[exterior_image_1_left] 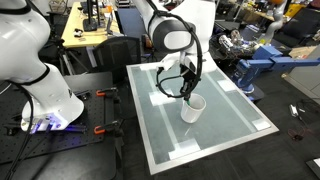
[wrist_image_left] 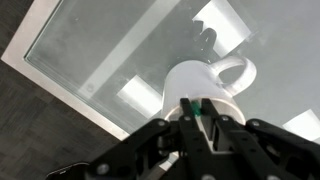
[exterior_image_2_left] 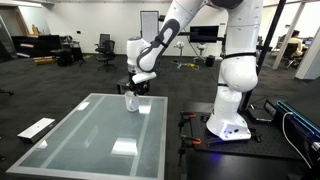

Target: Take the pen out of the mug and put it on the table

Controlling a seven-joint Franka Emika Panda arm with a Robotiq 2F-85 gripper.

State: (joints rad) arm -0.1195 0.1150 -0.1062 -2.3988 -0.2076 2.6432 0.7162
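Observation:
The white mug stands upright on the pale glass table, with its handle pointing away from the fingers in the wrist view. It also shows in both exterior views. My gripper is right above the mug's mouth, and its two dark fingers are closed on the top of the green pen. The pen's lower part is hidden inside the mug. In the exterior views the gripper hangs just over the mug and the pen is too small to see.
White tape patches lie on the glass near the mug. The table's light rim runs close by, with dark floor beyond. The robot's white base stands beside the table. Workbenches and chairs stand further off.

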